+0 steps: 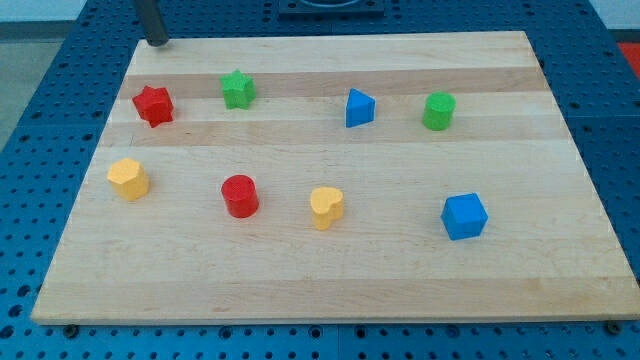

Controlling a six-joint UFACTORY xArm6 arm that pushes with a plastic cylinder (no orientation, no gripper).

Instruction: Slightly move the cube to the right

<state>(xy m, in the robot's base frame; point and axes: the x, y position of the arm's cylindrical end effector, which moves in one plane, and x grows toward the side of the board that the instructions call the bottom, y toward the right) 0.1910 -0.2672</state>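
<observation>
Jaws are absent on this rig; my arm ends in a straight dark rod, and my tip rests at the view's top left, just at the far edge of the pale wooden board. Nothing is pinched or touched. From my tip, the glossy blue plastic cube lies well apart, diagonally toward the view's bottom right. To push it right, I judge my tip must first reach its left face. Between them sit a red star block, a green star block, a red cylinder and a yellow heart-shaped block.
</observation>
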